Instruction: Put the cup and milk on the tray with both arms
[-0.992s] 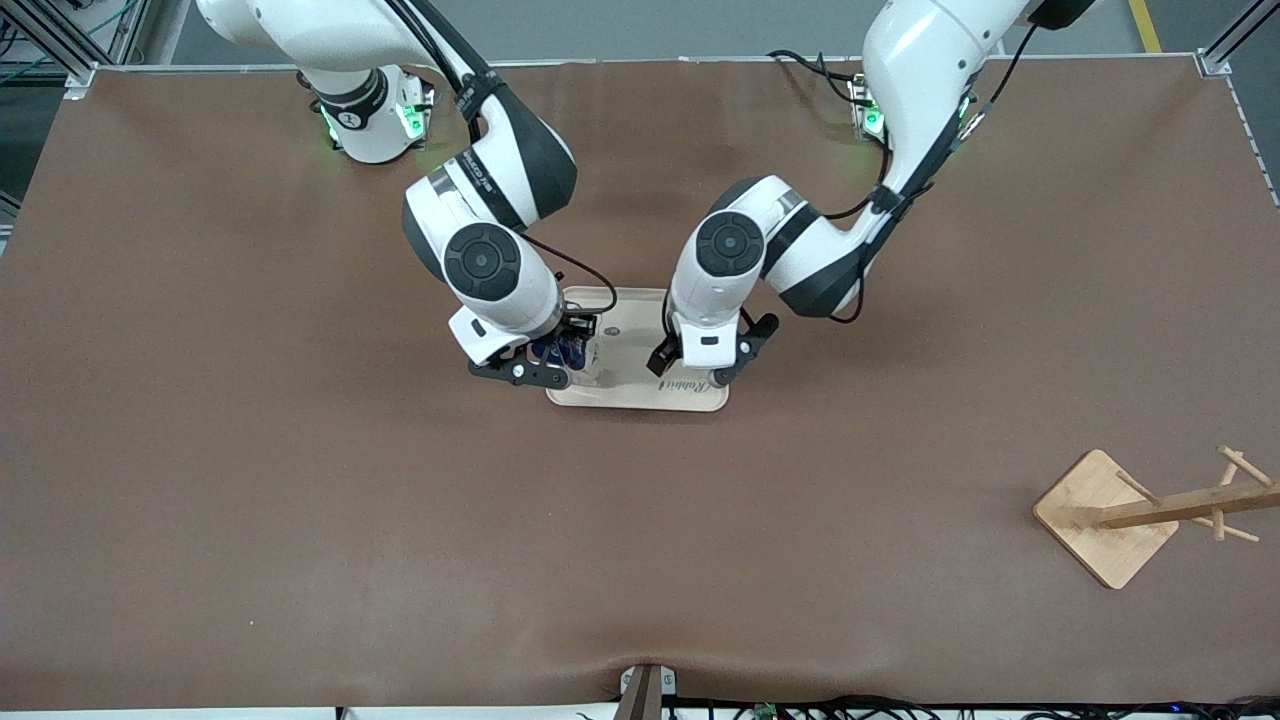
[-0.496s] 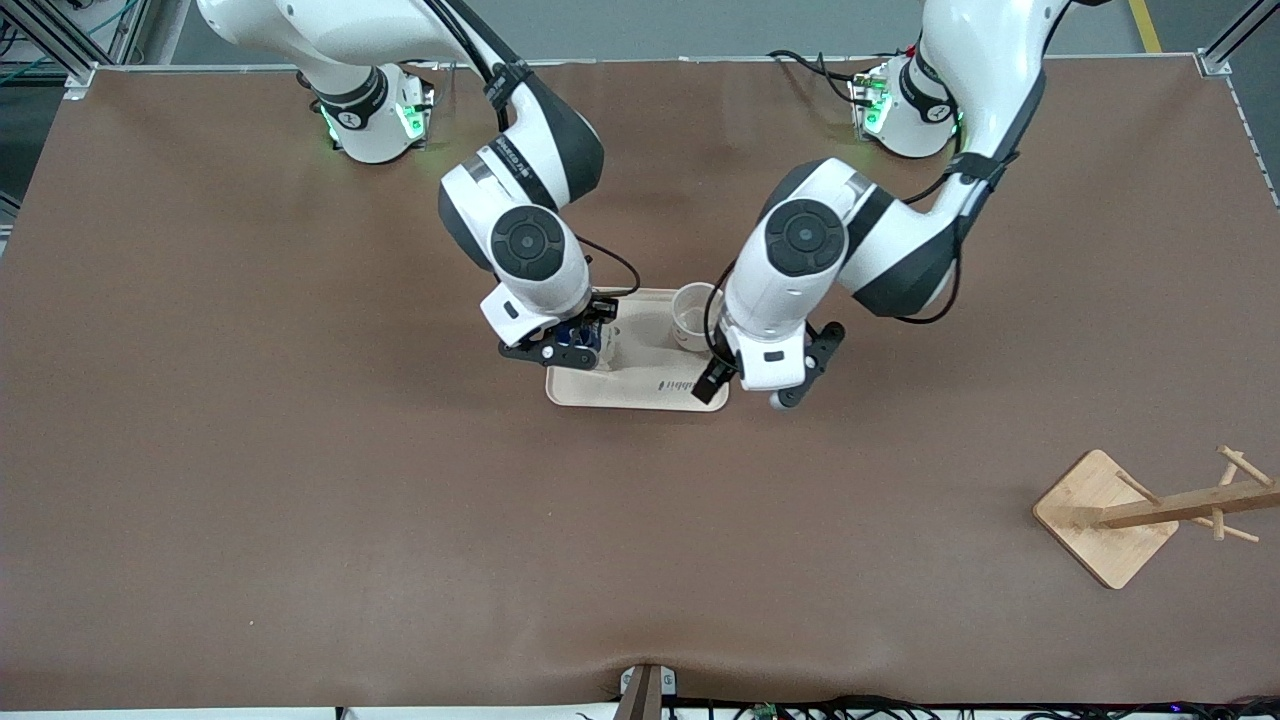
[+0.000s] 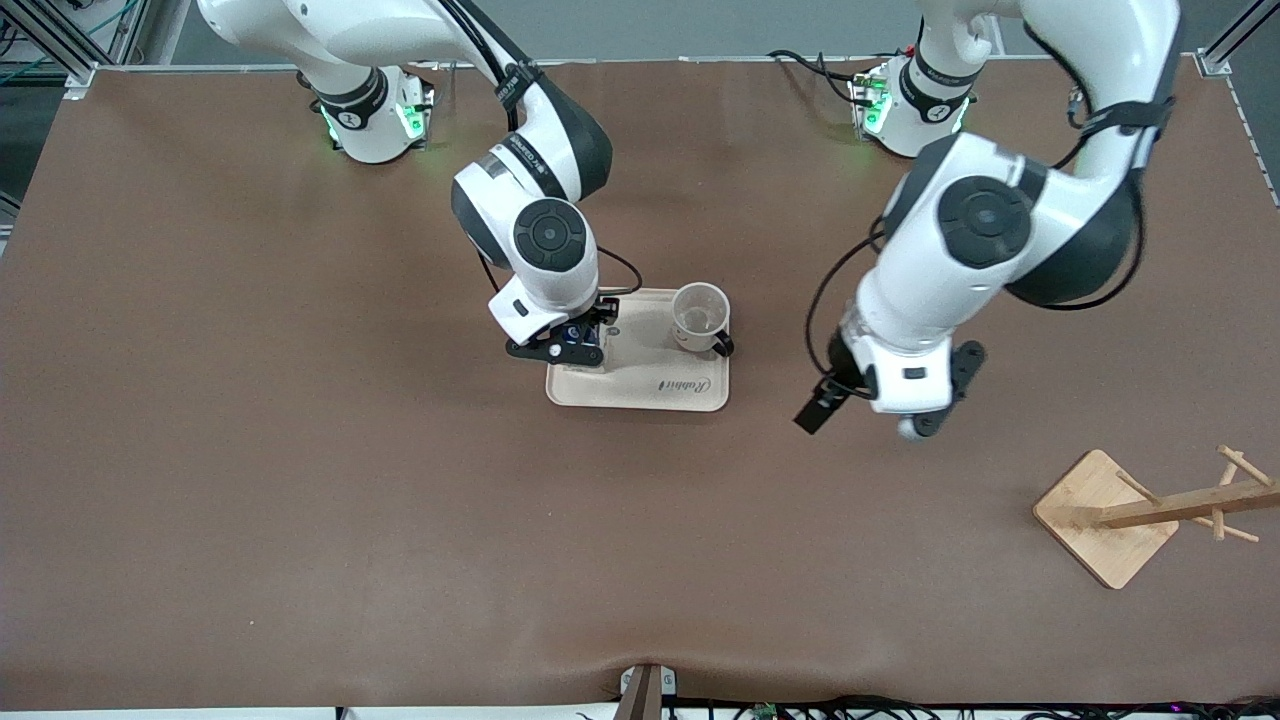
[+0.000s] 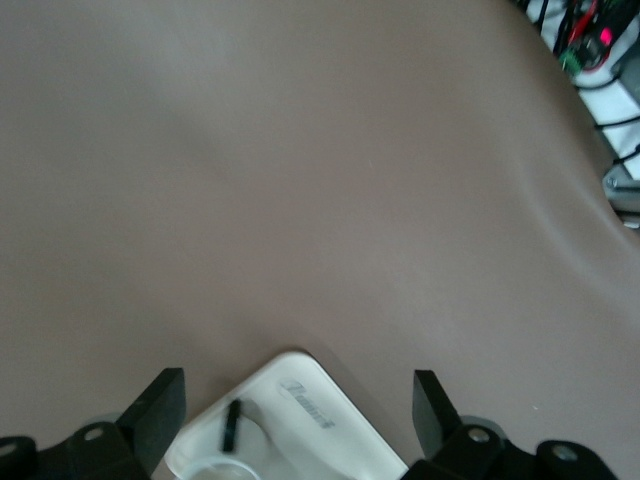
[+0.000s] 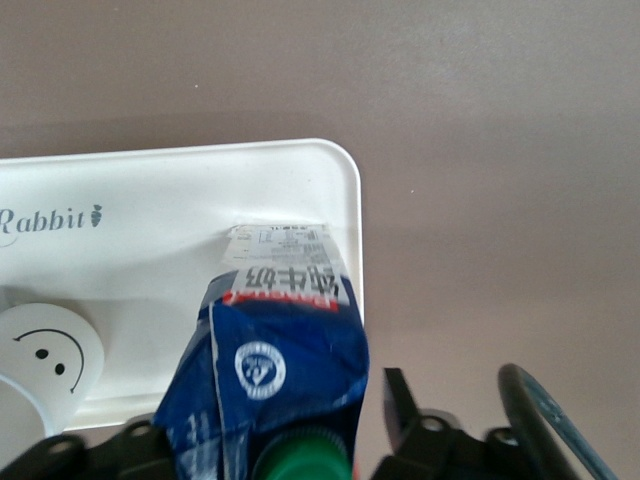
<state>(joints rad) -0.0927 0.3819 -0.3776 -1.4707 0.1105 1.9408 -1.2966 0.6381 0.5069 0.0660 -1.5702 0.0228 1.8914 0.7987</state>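
The cream tray [image 3: 622, 386] lies mid-table. The white cup [image 3: 699, 314] stands on it at the end toward the left arm; its smiley face shows in the right wrist view [image 5: 45, 352]. The blue milk carton [image 3: 578, 337] stands on the tray's end toward the right arm, green cap [image 5: 300, 456] up. My right gripper [image 3: 560, 346] is open around the carton's top [image 5: 280, 350], with a gap beside one finger [image 5: 398, 398]. My left gripper [image 3: 865, 418] is open and empty over bare table beside the tray; its wrist view shows a tray corner [image 4: 300, 400] and the cup handle [image 4: 232, 425].
A wooden rack with a square base [image 3: 1105, 516] stands near the front camera at the left arm's end of the table. The brown table top [image 3: 300, 480] surrounds the tray.
My left gripper has left the cup standing on the tray and pulled away toward the left arm's end of the table. My right gripper shifted slightly along the tray, staying at the milk.
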